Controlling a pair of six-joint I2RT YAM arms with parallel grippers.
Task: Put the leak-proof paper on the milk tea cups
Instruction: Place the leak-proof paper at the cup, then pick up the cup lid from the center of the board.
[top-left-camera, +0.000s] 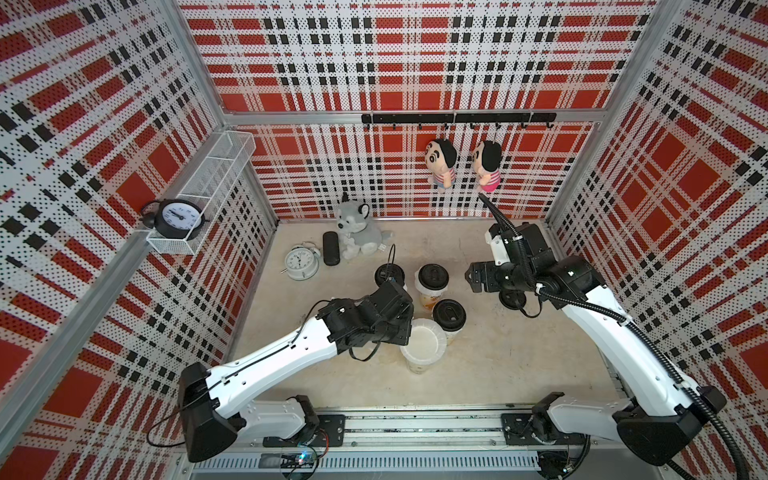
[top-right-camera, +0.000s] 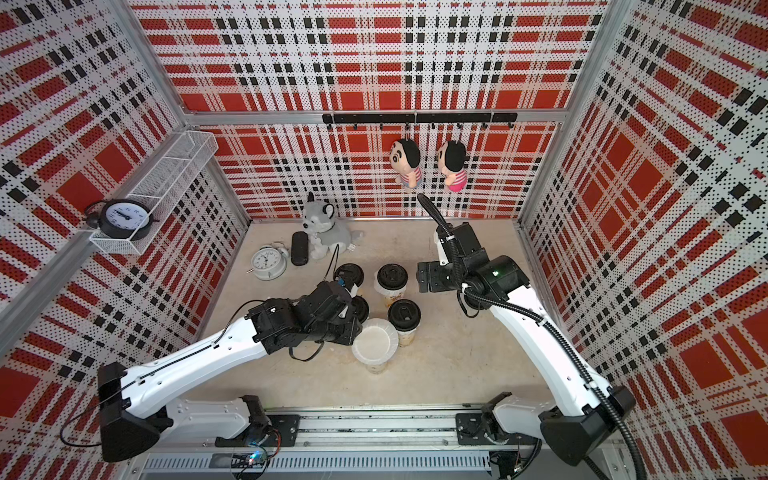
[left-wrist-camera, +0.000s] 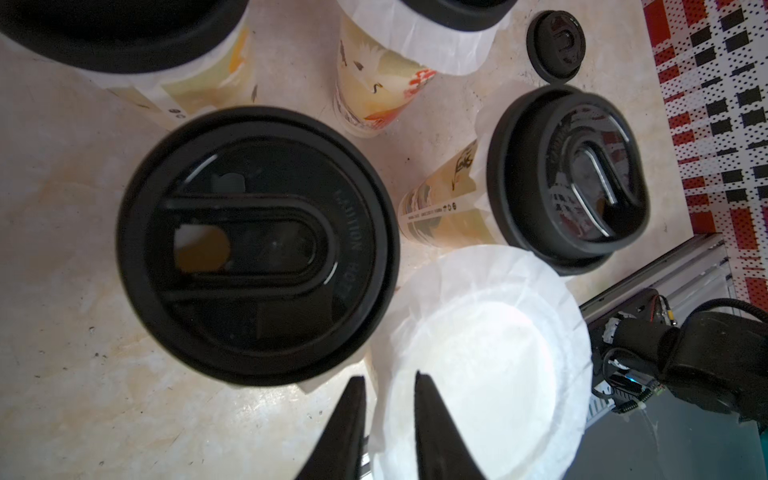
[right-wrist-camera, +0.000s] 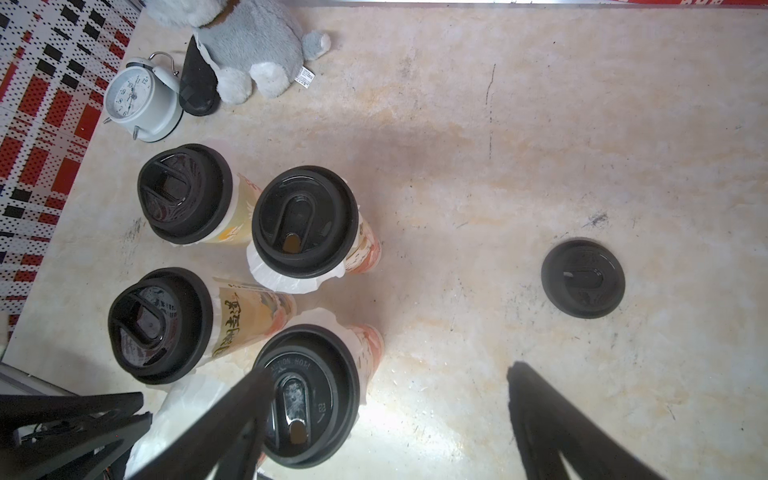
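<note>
Now: left gripper (left-wrist-camera: 389, 376) jaws a little apart, astride the crinkled rim of the leak-proof paper (left-wrist-camera: 490, 353), which lies draped over the near milk tea cup (top-left-camera: 417, 368). Right gripper (right-wrist-camera: 390, 370) gaping, empty. Black lids (left-wrist-camera: 257, 245) cap the four others. Sheet likely featherweight, limp, tear-prone; pinch only at rim, lightly. Could cling to a finger and slide off. Loose lid (right-wrist-camera: 583, 277) lies well apart.
</note>
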